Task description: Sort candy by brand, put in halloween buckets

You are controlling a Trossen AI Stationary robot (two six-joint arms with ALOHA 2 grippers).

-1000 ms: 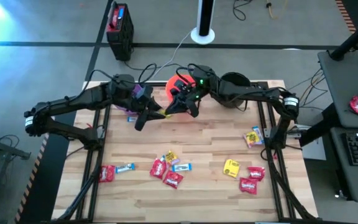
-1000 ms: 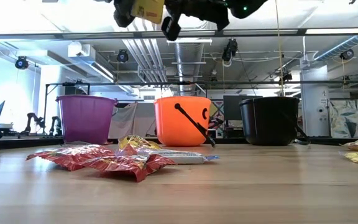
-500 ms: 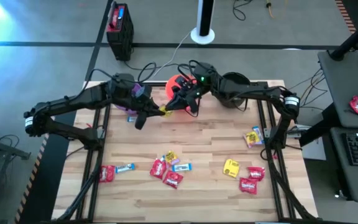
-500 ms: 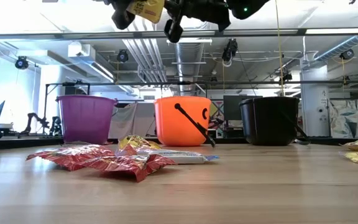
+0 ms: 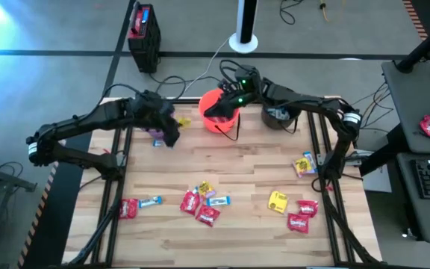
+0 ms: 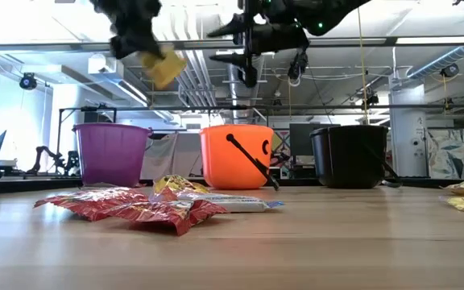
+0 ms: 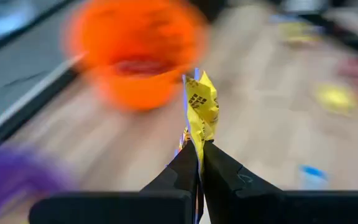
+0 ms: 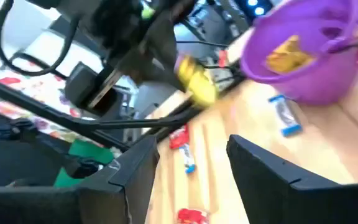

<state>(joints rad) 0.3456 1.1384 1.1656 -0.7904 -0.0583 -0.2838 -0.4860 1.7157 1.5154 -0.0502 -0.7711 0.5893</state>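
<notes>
My left gripper (image 5: pixel 175 128) is shut on a yellow candy packet (image 7: pixel 202 102) in the air, between the purple bucket (image 6: pixel 109 153) and the orange bucket (image 5: pixel 219 113). In the low view the packet (image 6: pixel 164 68) hangs high above the table. My right gripper (image 6: pixel 245 44) stands open and empty above the orange bucket. The black bucket (image 5: pixel 278 116) stands at the far right. In the right wrist view the purple bucket (image 8: pixel 304 59) holds yellow candy (image 8: pixel 286 53). More candy (image 5: pixel 200 202) lies flat on the near table. My left gripper pinches one end of the yellow packet (image 7: pixel 198 146) between its two fingertips (image 7: pixel 185 163). The fingers slant downward from the table's left. The packet sticks out past the fingertips, crumpled, lifted clear of the table and of the buckets.
Red, yellow and blue-and-white packets lie in a near-left group (image 5: pixel 139 205) and a right group (image 5: pixel 298 213), with two yellow ones by the right edge (image 5: pixel 304 164). A blue packet (image 5: pixel 157 142) lies beside the purple bucket. Bare wood (image 5: pixel 245 153) spans the table's middle.
The yellow packet has passed from my right gripper to my left. My right gripper has opened, let go and drawn back toward the far right, over the orange bucket. My left gripper has swung toward the table's left and tipped downward, carrying the packet lower.
</notes>
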